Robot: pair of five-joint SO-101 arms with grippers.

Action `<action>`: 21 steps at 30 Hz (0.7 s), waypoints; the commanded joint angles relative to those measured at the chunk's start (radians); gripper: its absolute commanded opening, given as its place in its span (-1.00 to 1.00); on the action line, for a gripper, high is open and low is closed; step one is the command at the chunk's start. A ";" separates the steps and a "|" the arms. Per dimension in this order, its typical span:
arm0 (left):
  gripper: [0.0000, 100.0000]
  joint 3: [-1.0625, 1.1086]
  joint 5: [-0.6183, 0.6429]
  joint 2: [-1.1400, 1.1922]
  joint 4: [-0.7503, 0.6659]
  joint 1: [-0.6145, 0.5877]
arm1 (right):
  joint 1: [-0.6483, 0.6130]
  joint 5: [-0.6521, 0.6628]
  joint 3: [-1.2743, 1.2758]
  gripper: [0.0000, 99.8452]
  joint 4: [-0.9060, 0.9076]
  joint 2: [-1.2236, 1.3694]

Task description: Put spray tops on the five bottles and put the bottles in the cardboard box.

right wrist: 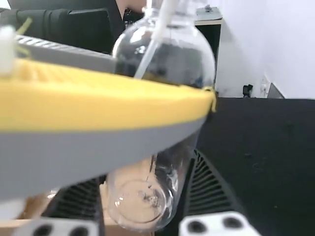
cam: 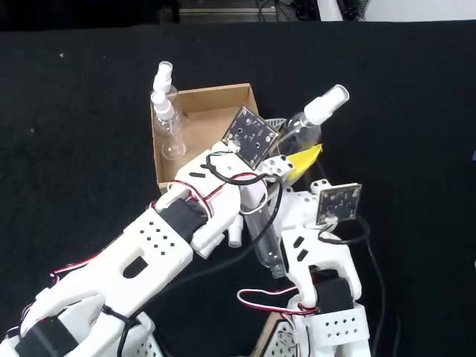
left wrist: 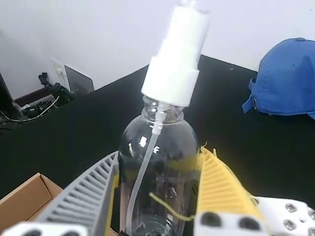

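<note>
A clear bottle with a white spray top hangs tilted just right of the cardboard box. My left gripper is shut on its body, grey finger on one side and yellow finger on the other. The left wrist view shows that bottle with its top above the left gripper. My right gripper is empty beside the same bottle near its base, and the left gripper's yellow finger crosses in front. Two capped bottles stand in the box's left side.
Another clear bottle lies on the black table between the two arms, partly under the left arm. A blue cap lies on the table beyond the bottle. A corner of the box sits below the left gripper.
</note>
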 commanded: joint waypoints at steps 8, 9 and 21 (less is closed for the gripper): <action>-0.94 -0.054 -0.011 -0.074 -0.023 -0.019 | -0.087 0.057 -0.056 -0.15 0.112 -0.047; -0.94 -0.054 -0.009 -0.074 -0.023 -0.027 | -0.087 0.057 -0.065 -0.13 0.124 -0.047; -0.94 -0.044 -0.002 -0.133 -0.014 -0.058 | 0.110 0.057 -0.099 -0.16 0.173 -0.047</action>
